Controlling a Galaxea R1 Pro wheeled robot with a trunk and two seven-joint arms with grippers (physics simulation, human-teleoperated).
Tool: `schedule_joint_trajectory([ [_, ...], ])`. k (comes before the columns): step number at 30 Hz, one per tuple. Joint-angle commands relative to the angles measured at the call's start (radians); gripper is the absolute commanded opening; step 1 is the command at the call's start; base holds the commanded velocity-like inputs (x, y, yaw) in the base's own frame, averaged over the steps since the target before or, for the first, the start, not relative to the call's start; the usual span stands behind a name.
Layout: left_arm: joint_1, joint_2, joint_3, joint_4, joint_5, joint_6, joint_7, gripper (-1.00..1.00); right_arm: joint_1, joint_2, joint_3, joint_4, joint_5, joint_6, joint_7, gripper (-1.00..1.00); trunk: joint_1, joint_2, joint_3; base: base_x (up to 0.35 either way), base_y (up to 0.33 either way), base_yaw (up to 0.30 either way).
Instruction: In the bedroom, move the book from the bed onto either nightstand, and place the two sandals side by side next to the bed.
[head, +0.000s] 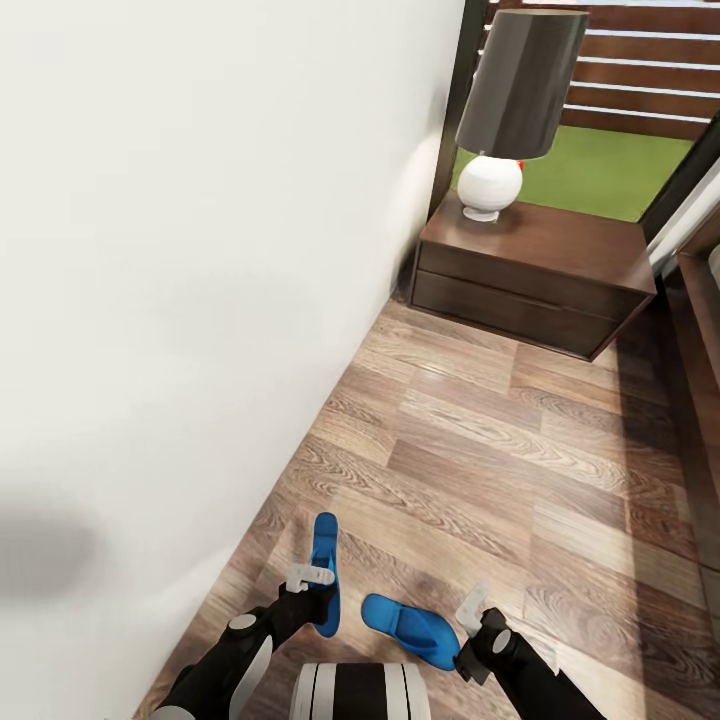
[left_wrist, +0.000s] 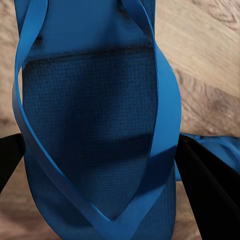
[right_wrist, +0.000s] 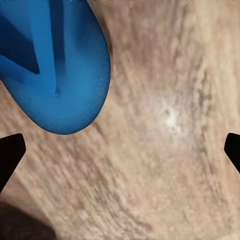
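1. Currently the step in hand looks like arranging the sandals: the left hand (head: 312, 578) holds the left sandal (head: 325, 570), which is raised off the wood floor (head: 480, 450) close to the white wall (head: 200, 250), pointing roughly along it.
2. Its wrist view shows a dark finger (left_wrist: 207, 190) on either side of the sole; the fingers are spread about the sandal's width, and they grip it.
3. The right hand (head: 470, 610) hovers with its fingers wide apart and nothing between them, just beside the toe end of the right sandal (head: 410, 628).
4. To do this well, grip across the sole, not by a strap, lift only a little, and turn one sandal until both lie parallel.
5. At present they are at an angle to each other, near but apart.
6. Both are bright blue, flat, with a finely textured footbed and thin thong straps.
7. The nightstand (head: 530, 270), carrying a lamp (head: 510, 110), stands well beyond them.
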Motion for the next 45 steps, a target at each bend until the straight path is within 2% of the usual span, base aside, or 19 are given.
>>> schedule_joint_trajectory([
  [1,0.0,0.0,-0.002,-0.001,0.008,0.004,-0.002,-1.0,0.0,-0.001,0.003,-0.003,0.011,0.005,0.006,1.0,0.0,0.0,-0.001,0.0,0.0,0.0],
  [22,0.0,0.0,-0.002,-0.001,0.008,0.004,-0.002,-1.0,0.0,-0.001,0.003,-0.006,0.011,0.006,0.009,1.0,0.0,0.0,-0.008,0.0,0.0,0.053],
  [37,0.0,0.0,-0.002,0.0,0.008,0.004,-0.002,-1.0,0.0,-0.001,0.003,-0.006,0.011,0.005,0.006,1.0,0.0,0.0,-0.021,0.0,0.0,0.2],
  [45,0.0,0.0,-0.002,0.0,0.008,0.004,-0.002,-1.0,0.0,-0.001,0.003,-0.006,0.011,0.005,0.005,1.0,0.0,0.0,-0.024,0.0,0.0,0.046],
])
